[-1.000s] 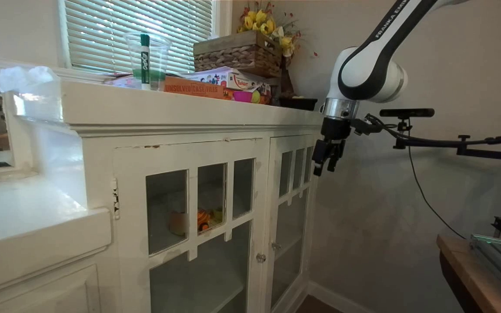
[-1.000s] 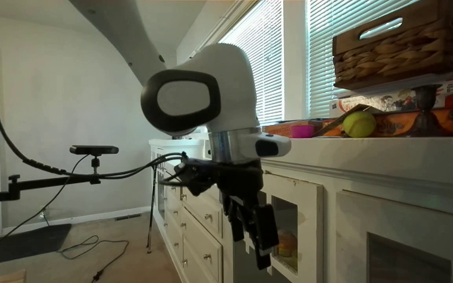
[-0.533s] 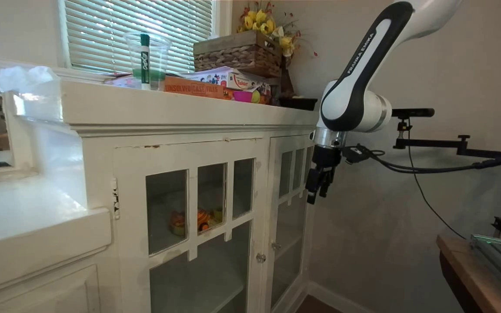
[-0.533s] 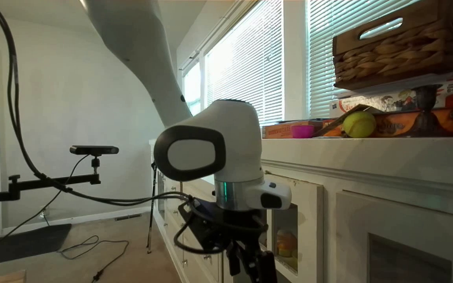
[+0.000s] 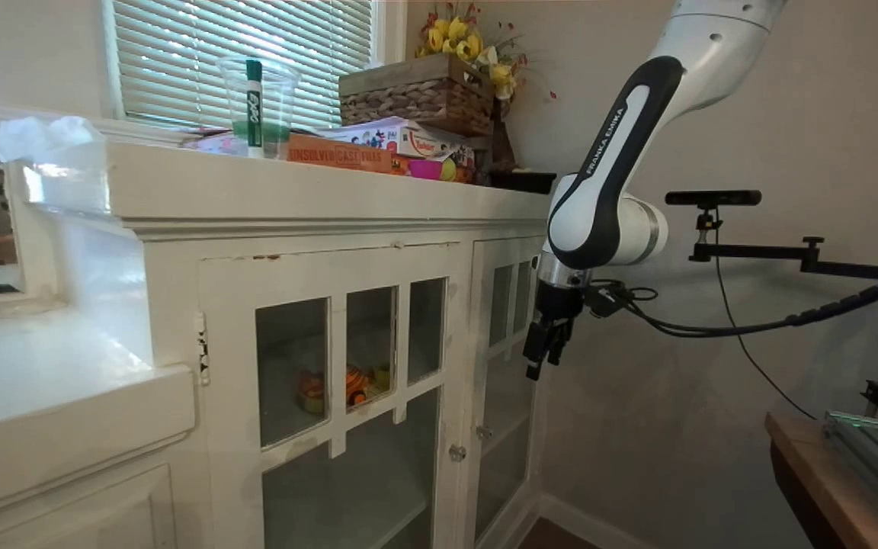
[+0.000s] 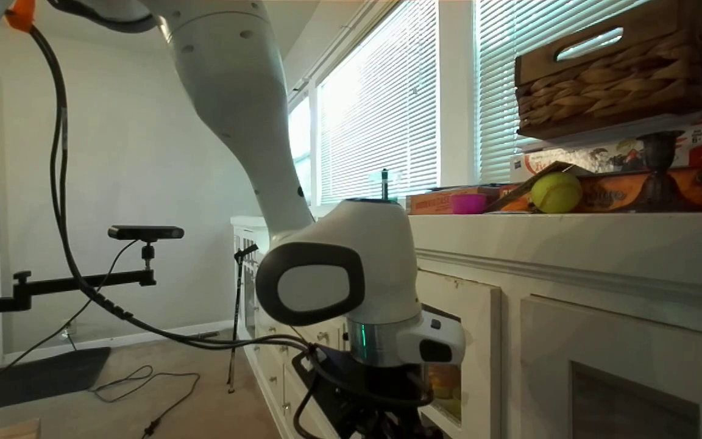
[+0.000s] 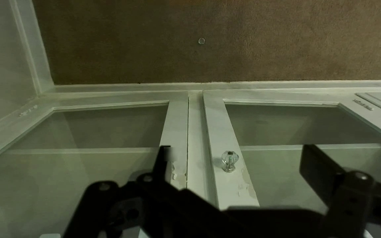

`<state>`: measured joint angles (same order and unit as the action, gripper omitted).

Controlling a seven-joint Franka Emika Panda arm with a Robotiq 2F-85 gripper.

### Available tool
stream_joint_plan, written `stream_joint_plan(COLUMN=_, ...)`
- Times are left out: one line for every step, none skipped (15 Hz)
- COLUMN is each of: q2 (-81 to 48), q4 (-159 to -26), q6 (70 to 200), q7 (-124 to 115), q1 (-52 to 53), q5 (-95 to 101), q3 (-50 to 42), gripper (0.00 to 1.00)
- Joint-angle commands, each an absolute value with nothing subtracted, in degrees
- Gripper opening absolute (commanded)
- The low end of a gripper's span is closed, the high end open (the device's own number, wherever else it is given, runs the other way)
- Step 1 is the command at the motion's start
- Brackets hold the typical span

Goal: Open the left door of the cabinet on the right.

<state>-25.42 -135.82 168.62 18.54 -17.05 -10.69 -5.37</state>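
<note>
The jaws stand wide apart, holding nothing, presumably spread for a grasp. The cabinet (image 5: 332, 187) runs into the corner; its left door (image 5: 338, 362), right of centre in the wrist view, is hinged on its outer edge, so the pull should come beside the middle post (image 7: 197, 138), at the glass knob (image 7: 230, 161). In an exterior view the arm (image 6: 381, 244) covers part of that door; whether it is fully shut I cannot tell. The other knob (image 5: 484, 432) is lost in the wrist view, likely behind the jaws.
</note>
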Motion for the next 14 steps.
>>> stream_joint_plan(q2=-25.1, q4=-135.9, q6=168.6, q7=16.8, q1=-18.4, q5=-8.4, q3=-4.3, gripper=1.0)
stream_joint_plan(q2=-25.0, q4=-135.9, q6=168.9, q7=18.2, q1=-19.8, q5=-9.2, q3=-2.7, gripper=1.0)
stream_joint_plan(q2=-26.6, q4=-135.2, q6=170.2, q7=18.2, q1=-19.7, q5=-8.9, q3=-2.7, gripper=1.0)
stream_joint_plan(q2=-28.1, q4=-134.4, q6=171.4, q7=18.8, q1=-20.7, q5=-9.3, q3=-1.5, gripper=1.0)
stream_joint_plan(q2=-29.8, q4=-133.3, q6=172.4, q7=19.4, q1=-21.9, q5=-9.5, q3=-0.3, gripper=1.0)
stream_joint_plan(q2=-31.0, q4=-132.5, q6=173.1, q7=18.9, q1=-22.0, q5=-9.0, q3=-0.2, gripper=1.0)
stream_joint_plan(q2=-32.5, q4=-131.5, q6=173.8, q7=18.8, q1=-22.7, q5=-8.6, q3=0.4, gripper=1.0)
stream_joint_plan(q2=-33.8, q4=-130.6, q6=174.5, q7=18.7, q1=-23.0, q5=-8.0, q3=0.6, gripper=1.0)
stream_joint_plan(q2=-35.3, q4=-129.5, q6=175.3, q7=18.5, q1=-23.1, q5=-7.2, q3=0.6, gripper=1.0)
stream_joint_plan(q2=-36.6, q4=-128.4, q6=175.6, q7=18.2, q1=-23.2, q5=-6.3, q3=0.3, gripper=1.0)
stream_joint_plan(q2=-38.0, q4=-127.1, q6=175.9, q7=18.3, q1=-23.6, q5=-5.5, q3=0.6, gripper=1.0)
stream_joint_plan(q2=-39.2, q4=-126.1, q6=176.1, q7=18.2, q1=-23.7, q5=-4.6, q3=0.5, gripper=1.0)
stream_joint_plan(q2=-40.6, q4=-124.7, q6=176.2, q7=18.5, q1=-24.3, q5=-3.8, q3=0.9, gripper=1.0)
stream_joint_plan(q2=-41.8, q4=-123.5, q6=176.4, q7=18.6, q1=-24.5, q5=-2.9, q3=0.9, gripper=1.0)
